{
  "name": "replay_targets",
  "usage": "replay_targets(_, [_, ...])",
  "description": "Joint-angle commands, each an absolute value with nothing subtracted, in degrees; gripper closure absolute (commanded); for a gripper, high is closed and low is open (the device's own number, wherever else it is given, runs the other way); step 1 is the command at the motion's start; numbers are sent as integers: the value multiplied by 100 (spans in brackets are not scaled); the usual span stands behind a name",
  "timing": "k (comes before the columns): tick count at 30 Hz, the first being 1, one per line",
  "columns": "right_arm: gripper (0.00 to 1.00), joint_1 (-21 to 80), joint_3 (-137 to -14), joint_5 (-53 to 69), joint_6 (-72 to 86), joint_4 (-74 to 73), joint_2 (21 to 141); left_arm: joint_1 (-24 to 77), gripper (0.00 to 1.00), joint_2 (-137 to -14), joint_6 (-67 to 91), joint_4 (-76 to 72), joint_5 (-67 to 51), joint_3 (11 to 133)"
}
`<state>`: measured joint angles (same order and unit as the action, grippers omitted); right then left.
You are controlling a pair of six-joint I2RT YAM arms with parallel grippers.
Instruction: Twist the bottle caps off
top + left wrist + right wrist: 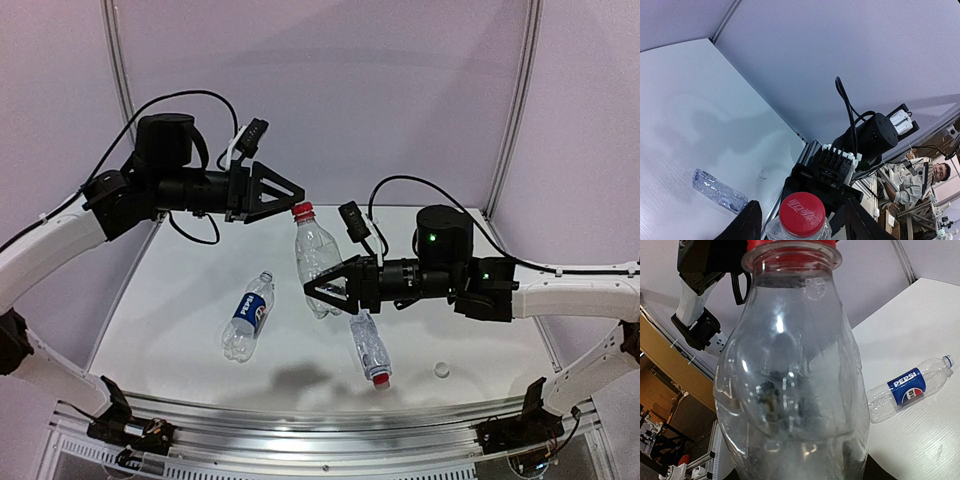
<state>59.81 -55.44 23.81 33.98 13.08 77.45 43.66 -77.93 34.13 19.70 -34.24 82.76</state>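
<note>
Right hand [318, 290] clamps a clear bottle [315, 250] by its lower body, aloft over mid-bench [180, 300]. Left hand [298, 196] is half-wide, fingers straddling the red cap [302, 211], gaps either side.

Risks: an off-centre grip slips off the cap, or the bottle twists inside the right hand under torque.

High view behind arms, left wrist above red cap [801, 216], right wrist close against its bottle [790, 385]

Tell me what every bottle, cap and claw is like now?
held bottle: lifted, capped
red cap: screwed on
Pepsi bottle: lying down, looks uncapped
white cap: off, lying loose
ribbed bottle: lying down, capped
left gripper: open around red cap
right gripper: shut on held bottle
</note>
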Motion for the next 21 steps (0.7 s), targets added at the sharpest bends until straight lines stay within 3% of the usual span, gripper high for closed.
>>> replay_targets(1, [69, 5951, -5664, 2464, 3397, 1220, 7735, 4440, 48, -7894, 3357, 1940, -3496, 8348])
replay_targets(8, [69, 5955, -5719, 2596, 3430, 1311, 7854, 4482, 55, -7988, 3375, 2057, -3491, 8354])
replay_targets(15, [69, 5951, -5765, 2622, 3369, 1310, 7986, 4508, 88, -8092, 3442, 2179, -3412, 8478])
replay_targets(18, [68, 5950, -5904, 2366, 3203, 1072, 8039, 4553, 93, -8167, 3460, 2662, -2959, 8706])
replay_targets(21, [68, 5966, -6178, 1705, 2809, 374, 8072, 4743, 93, -8340, 3738, 3530, -1685, 9176])
